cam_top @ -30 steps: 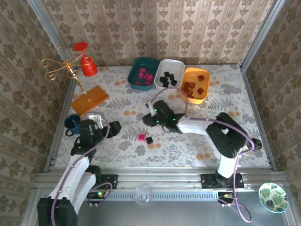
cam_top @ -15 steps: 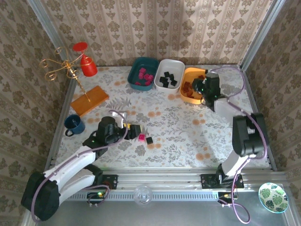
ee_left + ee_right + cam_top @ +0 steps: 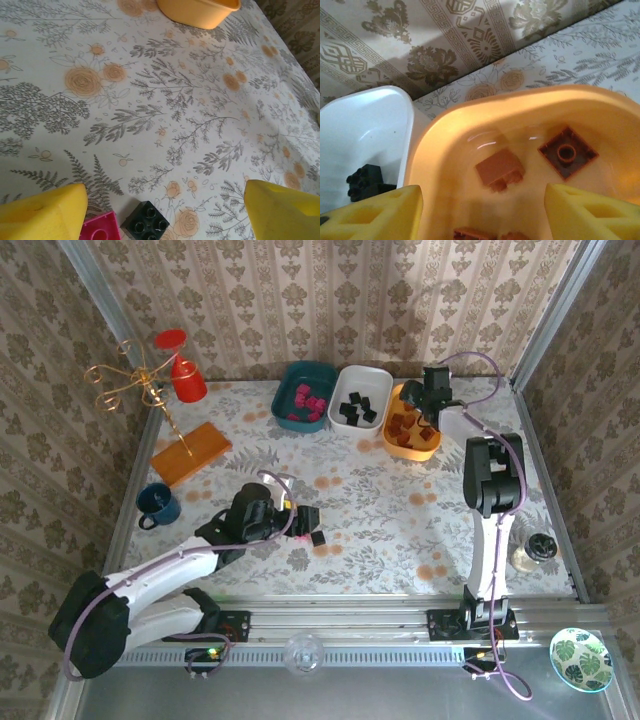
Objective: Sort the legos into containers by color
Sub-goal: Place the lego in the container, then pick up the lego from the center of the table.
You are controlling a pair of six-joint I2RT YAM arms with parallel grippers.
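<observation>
Both left end effector (image 3: 162, 202) and right end effector (image 3: 482, 212) gape; floral tablecloth (image 3: 385, 495), wallpapered walls (image 3: 350, 300).

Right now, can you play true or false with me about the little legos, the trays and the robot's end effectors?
1. The right end effector hangs over the orange tray. True.
2. The white tray has pink legos in it. False: it has black legos in it.
3. A pink lego and a black lego lie side by side on the table. True.
4. The left end effector is shut on a lego. False: it is open, and both of those legos lie on the table.
5. The blue mug sits inside a tray. False: it stands on the table at the left, away from the trays.
</observation>
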